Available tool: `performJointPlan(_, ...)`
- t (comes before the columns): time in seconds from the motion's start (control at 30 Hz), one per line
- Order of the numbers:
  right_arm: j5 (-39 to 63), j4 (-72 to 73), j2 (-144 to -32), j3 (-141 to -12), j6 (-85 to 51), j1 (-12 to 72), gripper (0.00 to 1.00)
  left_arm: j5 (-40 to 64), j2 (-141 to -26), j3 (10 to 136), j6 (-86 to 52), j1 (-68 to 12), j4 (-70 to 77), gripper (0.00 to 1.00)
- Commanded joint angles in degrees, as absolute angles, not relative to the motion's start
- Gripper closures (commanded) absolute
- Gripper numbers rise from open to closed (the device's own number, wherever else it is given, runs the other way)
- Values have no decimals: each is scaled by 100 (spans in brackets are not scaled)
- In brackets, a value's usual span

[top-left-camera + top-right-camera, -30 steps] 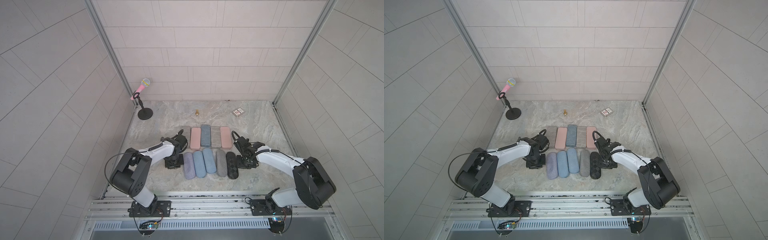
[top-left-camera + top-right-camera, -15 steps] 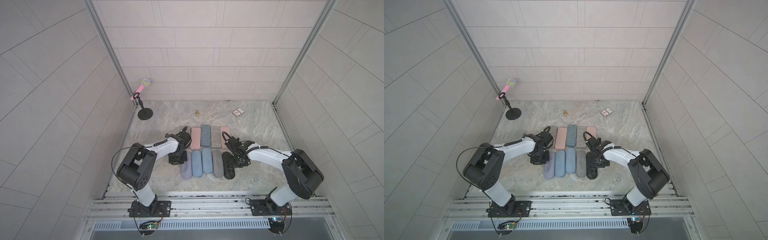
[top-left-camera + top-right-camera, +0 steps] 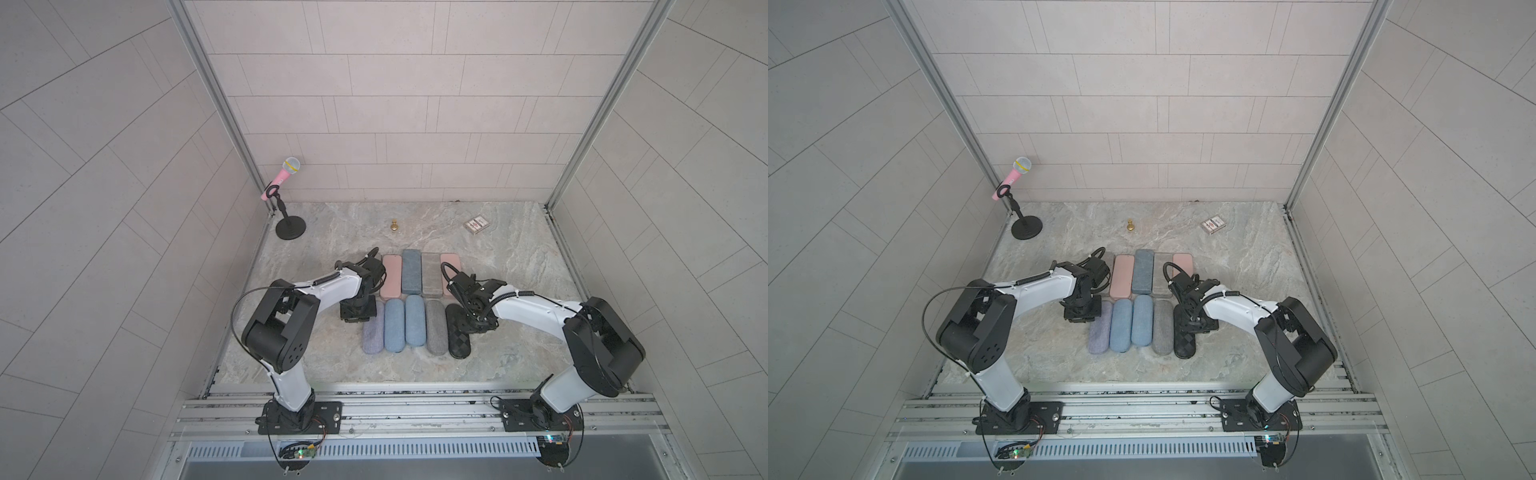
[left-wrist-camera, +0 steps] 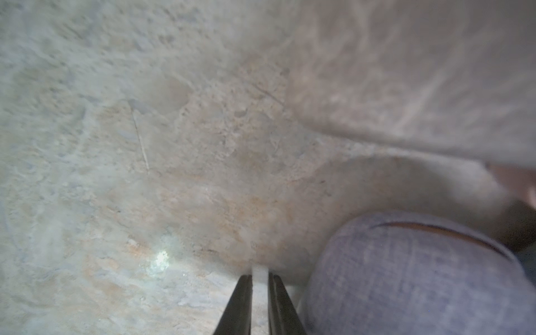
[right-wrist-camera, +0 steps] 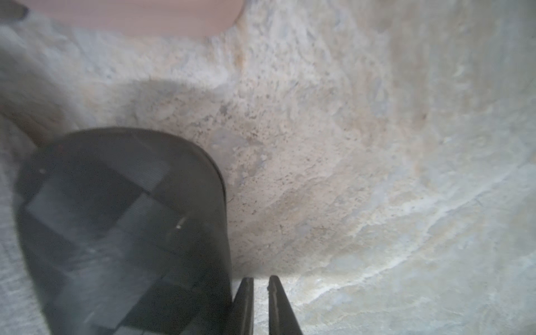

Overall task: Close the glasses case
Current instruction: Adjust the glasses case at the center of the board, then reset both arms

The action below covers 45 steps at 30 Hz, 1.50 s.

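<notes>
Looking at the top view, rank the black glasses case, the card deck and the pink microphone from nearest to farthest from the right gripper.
1. Black glasses case, just beside the right gripper.
2. Card deck, toward the back wall on the right.
3. Pink microphone, in the back left corner.

A matt, veined, stone-like finish is seen on the tabletop [image 3: 498, 266]. Woven cloth is shown on the lilac case [image 4: 420, 275] at the near row's 9 o'clock end, and a smoother, faintly sheened chequered weave on the black case [image 5: 121, 232] at 3 o'clock. Brushed metal is seen on the rail [image 3: 415, 409] at 6 o'clock.
</notes>
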<state>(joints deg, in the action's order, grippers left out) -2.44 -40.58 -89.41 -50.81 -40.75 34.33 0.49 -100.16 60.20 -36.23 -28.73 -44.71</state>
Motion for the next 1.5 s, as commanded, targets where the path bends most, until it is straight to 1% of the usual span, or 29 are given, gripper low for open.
performJointPlan(0.0, -996, -4510, -8543, -5203, -4244, 3472, 82, -213, -9800, 6217, -3580, -2892, -4602, 82)
performJointPlan(0.07, -1362, -4678, -8218, -5201, -4289, 3451, 78, -387, -9600, 6255, -3552, -2866, -4762, 78)
performJointPlan(0.1, -1501, -4713, -8048, -5180, -4289, 3430, 73, -484, -9500, 6282, -3535, -2858, -4845, 72)
performJointPlan(0.13, -1658, -4728, -7830, -5160, -4285, 3394, 62, -620, -9371, 6323, -3518, -2844, -4944, 58)
performJointPlan(0.17, -1812, -4737, -7602, -5120, -4268, 3338, 48, -792, -9244, 6366, -3506, -2835, -5042, 41)
performJointPlan(0.23, -2119, -4724, -7191, -5067, -4202, 3202, 19, -1127, -9017, 6476, -3485, -2792, -5222, 16)
performJointPlan(0.27, -2211, -4696, -6984, -5037, -4114, 3106, 3, -1302, -8909, 6544, -3484, -2771, -5324, 8)
performJointPlan(0.3, -2260, -4693, -6813, -5029, -4015, 2999, 0, -1447, -8830, 6601, -3466, -2756, -5409, 4)
performJointPlan(0.33, -2297, -4693, -6648, -5036, -3915, 2854, 0, -1582, -8754, 6662, -3417, -2726, -5477, 0)
performJointPlan(0.37, -2328, -4693, -6492, -5032, -3810, 2710, 0, -1670, -8669, 6708, -3366, -2691, -5522, 0)
performJointPlan(0.6, -2539, -4520, -5679, -4937, -3130, 1979, 0, -2027, -8061, 6721, -3155, -2285, -5318, 0)
performJointPlan(0.8, -2403, -3757, -5060, -4364, -2739, 1670, 0, -2497, -7647, 6393, -2859, -1711, -4659, 0)
performJointPlan(0.93, -2535, -3199, -4730, -3958, -2612, 1657, 0, -2599, -7474, 5858, -2464, -1289, -3885, 0)
performJointPlan(1.07, -2719, -2733, -4640, -3675, -2386, 1650, 0, -2880, -7319, 5324, -2021, -1089, -2941, 0)
performJointPlan(1.3, -3028, -2062, -4912, -3300, -2154, 1549, 0, -3040, -7315, 4454, -1538, -901, -1175, 0)
performJointPlan(1.47, -3131, -1641, -5104, -3155, -2086, 1258, 0, -3132, -7558, 3929, -1327, -769, -12, 0)
